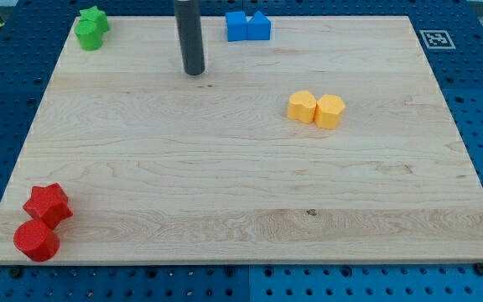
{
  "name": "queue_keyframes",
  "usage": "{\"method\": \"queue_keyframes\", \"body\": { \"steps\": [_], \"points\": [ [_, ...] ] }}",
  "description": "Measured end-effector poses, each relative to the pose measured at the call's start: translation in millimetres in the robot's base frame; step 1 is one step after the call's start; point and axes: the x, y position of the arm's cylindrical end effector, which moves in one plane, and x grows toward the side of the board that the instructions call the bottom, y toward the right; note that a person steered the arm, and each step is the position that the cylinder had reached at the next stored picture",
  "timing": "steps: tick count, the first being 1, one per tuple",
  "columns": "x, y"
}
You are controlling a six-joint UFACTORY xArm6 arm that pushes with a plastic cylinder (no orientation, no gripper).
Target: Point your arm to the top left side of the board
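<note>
My tip (pixel 194 72) rests on the wooden board (pixel 225 168) near the view's top, a little left of centre. A green star block (pixel 96 17) and a green round block (pixel 89 35) sit together in the top left corner, well to the left of my tip. Two blue blocks (pixel 247 27) stand side by side at the top edge, to the right of my tip. The tip touches no block.
Two yellow blocks (pixel 316 109) sit side by side right of centre. A red star block (pixel 48 204) and a red round block (pixel 36 240) lie in the bottom left corner. A black and white marker (pixel 435 39) is at the top right corner.
</note>
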Motion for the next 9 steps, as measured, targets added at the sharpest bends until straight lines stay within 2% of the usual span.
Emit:
{"method": "queue_keyframes", "body": {
  "steps": [4, 7, 9],
  "points": [
    [2.0, -122.2],
    [34.4, -187.0],
    [2.8, -217.5]
  ]
}}
